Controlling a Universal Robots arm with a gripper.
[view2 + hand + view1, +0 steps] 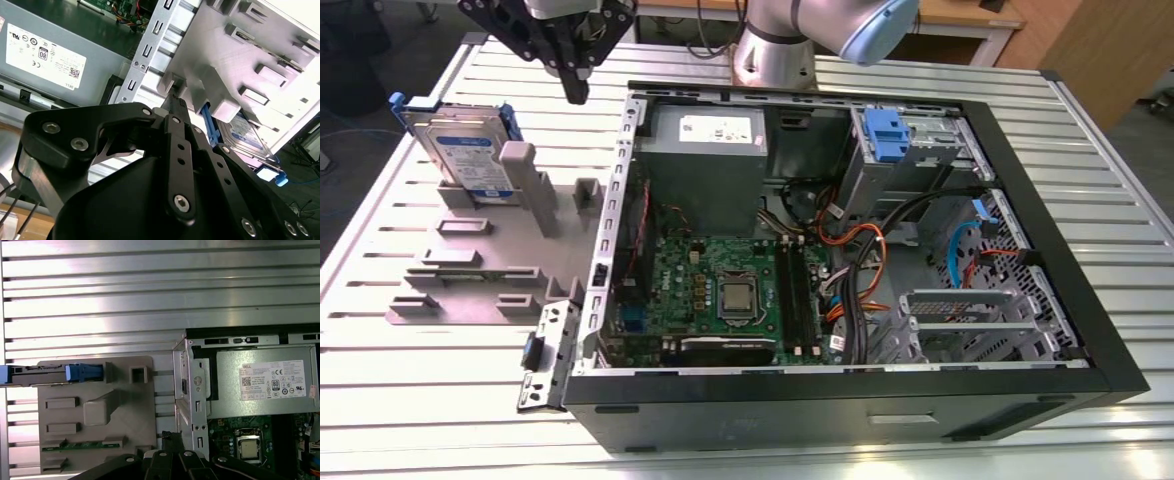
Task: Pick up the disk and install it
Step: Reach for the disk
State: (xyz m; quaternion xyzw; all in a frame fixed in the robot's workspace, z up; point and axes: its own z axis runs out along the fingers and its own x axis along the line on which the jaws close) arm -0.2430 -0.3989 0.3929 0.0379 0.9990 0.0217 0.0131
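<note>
Gripper [574, 92] pressed together, empty, hovers nr 1 disk [460, 150] upright in holder [480, 300].

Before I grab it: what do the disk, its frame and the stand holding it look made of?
The disk: silvery metal casing, apparently, with a paper-like label. Its carrier: bright blue, uniform colour, likely plastic. The stand: matte grey, blocky shapes, probably moulded or printed plastic.

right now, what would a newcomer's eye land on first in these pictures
The open computer case takes the exterior view's middle and right, green motherboard and cables exposed. At that view's left the disk stands on edge in a grey holder, its blue carrier bright. The black gripper hangs above, between the two, shut and empty.
</note>
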